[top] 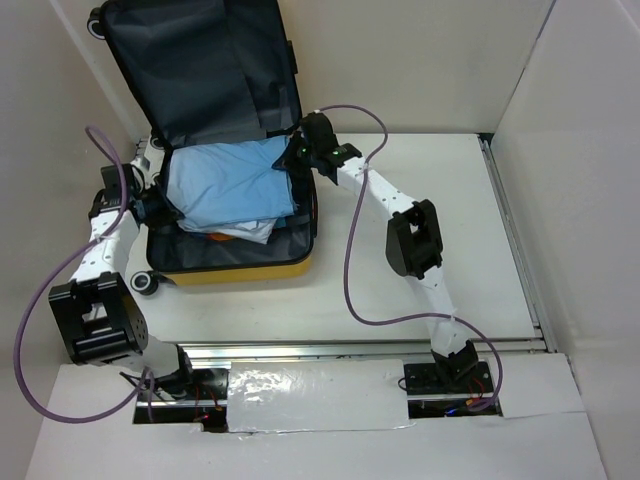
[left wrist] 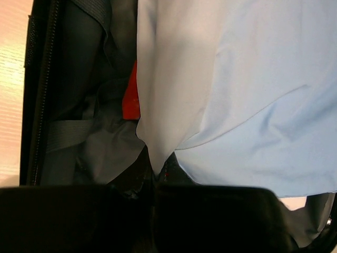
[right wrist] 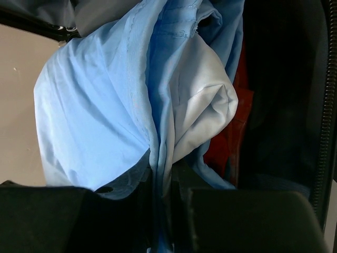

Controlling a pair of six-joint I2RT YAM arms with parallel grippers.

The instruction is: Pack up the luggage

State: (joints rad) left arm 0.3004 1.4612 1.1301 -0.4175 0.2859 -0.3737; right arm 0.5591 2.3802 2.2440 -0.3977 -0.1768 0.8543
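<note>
The yellow luggage point(top: 240, 270) lies open at the back left, its dark-lined lid point(top: 190, 60) upright. A light blue cloth point(top: 232, 185) lies spread in its base, over a red-orange cloth point(top: 222, 238). My left gripper point(top: 165, 208) is at the luggage's left side, shut on a corner of the blue cloth point(left wrist: 158, 158). My right gripper point(top: 297, 158) is at the luggage's back right edge, shut on a gathered fold of the same blue cloth point(right wrist: 163, 168). The red cloth point(left wrist: 130, 97) shows under the blue one in the left wrist view and also in the right wrist view point(right wrist: 237, 121).
The luggage's black wheels show at the near left point(top: 145, 285) and the far left point(top: 96, 22). White walls stand at the back and right. A metal rail point(top: 360, 350) runs along the table's near edge. Purple cables loop beside both arms.
</note>
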